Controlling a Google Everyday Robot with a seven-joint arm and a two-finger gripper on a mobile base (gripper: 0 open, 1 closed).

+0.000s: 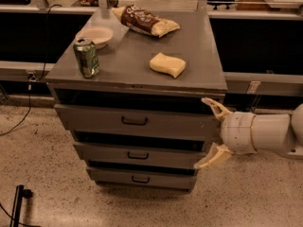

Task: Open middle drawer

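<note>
Tool (201,133) spread wide, grasping nothing, at right end of middle drawer (104,152); label on green can (86,56) unreadable.

The gripper (203,133), fingers spread at the cabinet's (137,65) right side, hides the right corner of the middle drawer (137,155). Its arm (279,134) is cut off by the right edge.

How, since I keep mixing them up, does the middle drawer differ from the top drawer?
The top drawer has a taller front; the middle drawer has a lower one. The top drawer's handle is wider than the middle drawer's. Both are grey with a dark centre handle. The pincer hangs open by their right ends.
</note>
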